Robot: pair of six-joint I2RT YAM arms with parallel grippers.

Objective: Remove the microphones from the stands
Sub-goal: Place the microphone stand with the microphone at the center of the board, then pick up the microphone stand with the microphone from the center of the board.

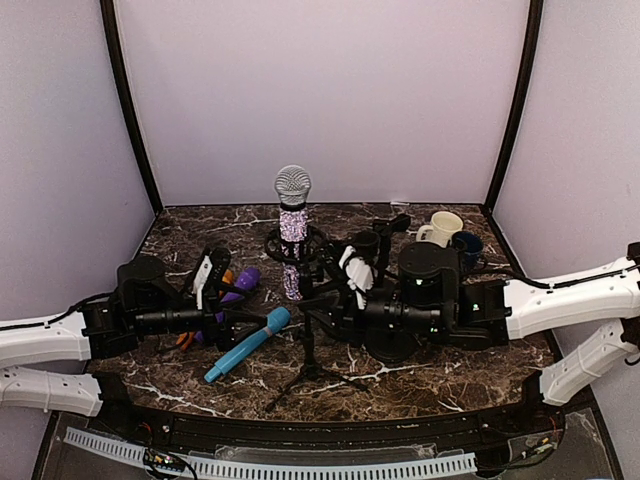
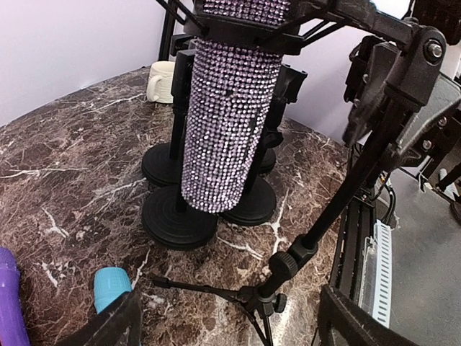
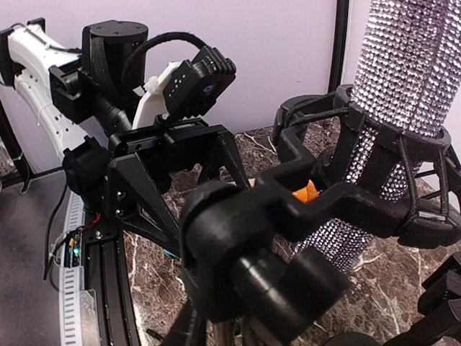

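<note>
- The microphone (image 1: 292, 225) is sitting upright in the shock mount (image 1: 296, 247) at the top of the stand (image 1: 308, 350), mid-table, and is not yet lifted out
- The left gripper (image 1: 212, 283) is waiting at the stand's 9 o'clock, its jaws spread wide and gripping nothing
- The right gripper (image 1: 355, 272) is lying close in at the stand's 3 o'clock, beside the mount; I cannot tell whether its jaws are parted or clamping anything, since the stand's clamp joint is filling its wrist view
- A sideways pull, rather than one straight up, is likely to be tipping the thin-legged tripod over, perhaps toward 7 o'clock onto the blue toy microphone (image 1: 247, 344)
- The mount's ring could be catching the studded body, dragging the stand up with it
- The cream mug (image 1: 441, 228) at 2 o'clock is sitting near the right arm, so a wide swing risks knocking it
</note>
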